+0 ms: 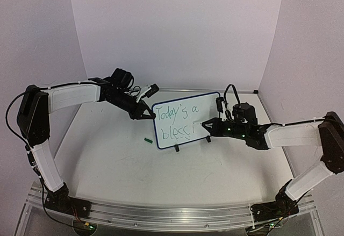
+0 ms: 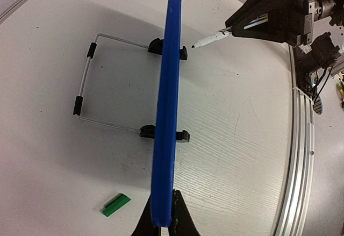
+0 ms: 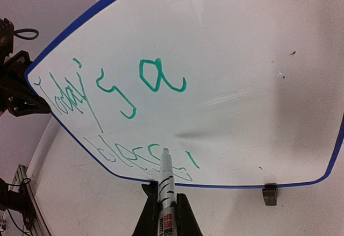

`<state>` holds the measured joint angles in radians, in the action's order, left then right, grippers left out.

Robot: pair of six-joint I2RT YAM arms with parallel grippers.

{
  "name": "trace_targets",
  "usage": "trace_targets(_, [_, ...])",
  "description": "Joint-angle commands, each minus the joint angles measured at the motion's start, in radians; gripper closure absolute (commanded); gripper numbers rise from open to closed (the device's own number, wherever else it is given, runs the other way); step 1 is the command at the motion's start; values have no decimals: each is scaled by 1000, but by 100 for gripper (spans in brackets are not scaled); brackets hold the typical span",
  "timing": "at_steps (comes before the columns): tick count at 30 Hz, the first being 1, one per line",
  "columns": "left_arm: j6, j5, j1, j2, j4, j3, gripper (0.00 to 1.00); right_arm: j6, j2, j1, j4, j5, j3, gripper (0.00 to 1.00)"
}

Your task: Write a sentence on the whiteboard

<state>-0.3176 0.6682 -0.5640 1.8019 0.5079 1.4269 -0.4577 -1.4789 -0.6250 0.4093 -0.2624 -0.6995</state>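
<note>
The left tool (image 1: 144, 115) clamps the whiteboard's (image 1: 210, 102) edge; the right tool (image 3: 161, 209) grips a marker (image 3: 165, 174), tip just in front of the sentence's (image 3: 161, 77) unfinished second line. Remaining letters must continue rightward.

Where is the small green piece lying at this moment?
In the top view, the small green piece lies on the table, just left of the whiteboard's lower left corner, below the left gripper.

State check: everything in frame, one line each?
whiteboard, upright on its stand, left edge clamped
sentence, unfinished: "Today's a" written, second line partly done
marker, uncapped, tip at the second line
green piece, lying loose left of the whiteboard
left gripper, shut on whiteboard
right gripper, shut on marker
</note>
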Motion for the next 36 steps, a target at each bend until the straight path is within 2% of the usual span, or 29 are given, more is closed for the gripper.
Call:
trace_targets(1, [-33, -45, -5, -29, 15, 0, 100, 8, -31, -1, 26, 12, -41, 100])
trace_targets(26, [-33, -44, -6, -24, 16, 0, 100, 2, -92, -1, 63, 66, -63, 100])
trace_targets(36, [-34, -47, -5, -24, 16, 0, 100, -9, 17, -1, 41, 58, 0, 100])
